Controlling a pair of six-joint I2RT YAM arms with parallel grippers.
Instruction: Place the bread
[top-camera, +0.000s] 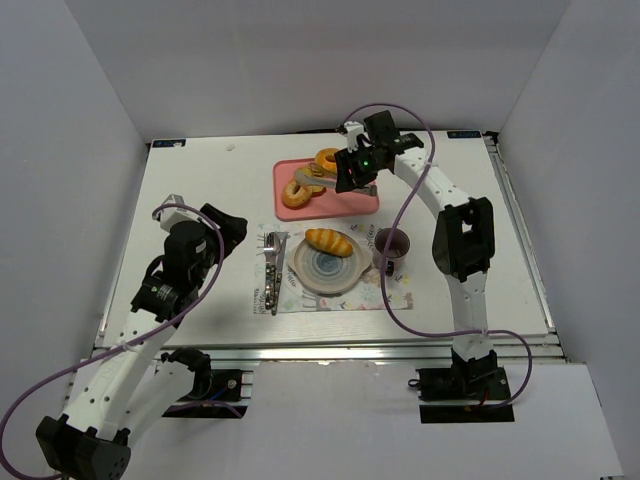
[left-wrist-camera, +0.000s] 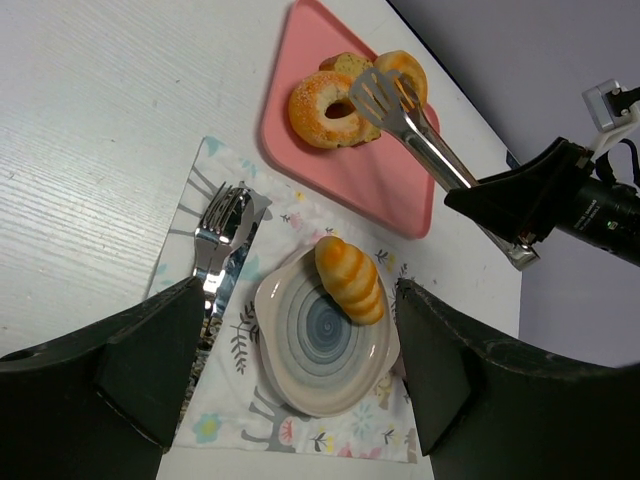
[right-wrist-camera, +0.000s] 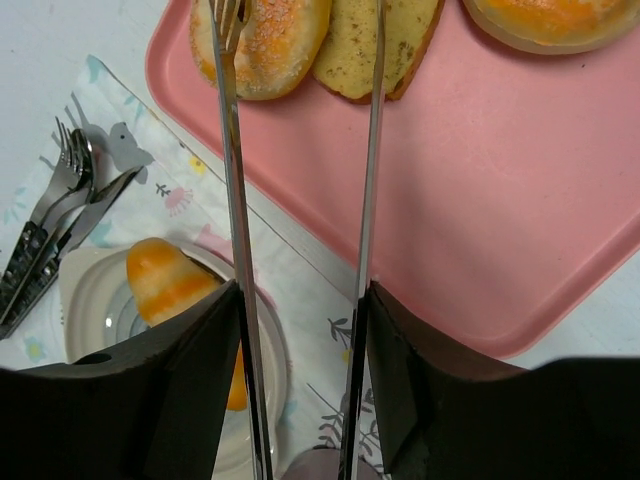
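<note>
You're looking at a robotics lab cell, not a real kitchen. The white table (top-camera: 200, 190) is boxed in on three sides by plain white walls (top-camera: 300, 60). The left arm (top-camera: 120, 370) and right arm (top-camera: 462, 245) are bolted to a metal rail (top-camera: 330, 352) at the near edge, and purple cables (top-camera: 386, 105) loop loose above them. The meal is staged. A placemat (top-camera: 390, 298) carries a plate (top-camera: 325, 272) with bread (top-camera: 329, 240), cutlery (top-camera: 275, 265) and a mug (top-camera: 392, 245). Tongs (top-camera: 335, 180) hang over a pink tray (top-camera: 350, 203) of pastries (top-camera: 297, 192).
</note>
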